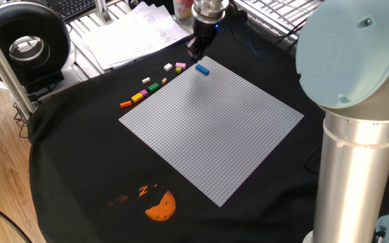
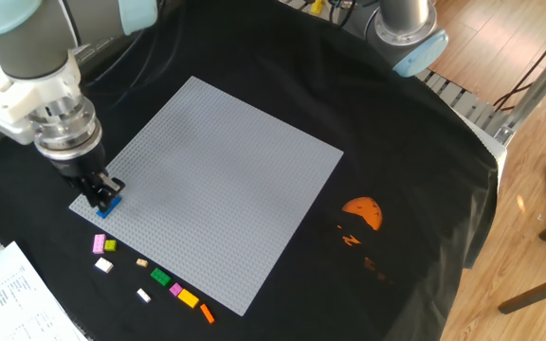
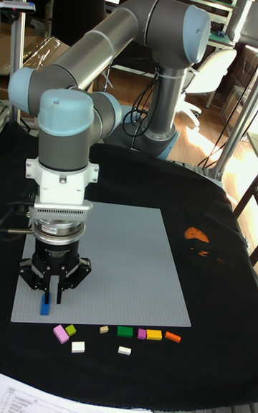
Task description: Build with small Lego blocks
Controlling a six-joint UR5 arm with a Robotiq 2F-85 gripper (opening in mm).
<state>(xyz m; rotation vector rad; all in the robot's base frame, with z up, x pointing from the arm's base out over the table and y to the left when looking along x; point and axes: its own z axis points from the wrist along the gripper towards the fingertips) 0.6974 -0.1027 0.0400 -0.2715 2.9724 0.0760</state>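
- On the table we saw a black cloth (image 1: 66, 148), and the large grey baseplate (image 1: 211, 125) lay flat on it.
- Over the near-left corner of the plate, as the tall fixed view showed it, hung the gripper (image 3: 49, 297), fingers pointing down, a narrow gap between them.
- The blue brick (image 3: 45, 307) sat on that corner of the plate, just below the fingertips; we could not tell whether the fingers touched it.
- An orange half-round print (image 2: 362, 211) marked the cloth, well apart from the plate's right side.
- The other small Lego blocks (image 2: 150, 279) lay loose in a row on the cloth just beside the plate's edge: pink, green, white, tan, yellow and orange.
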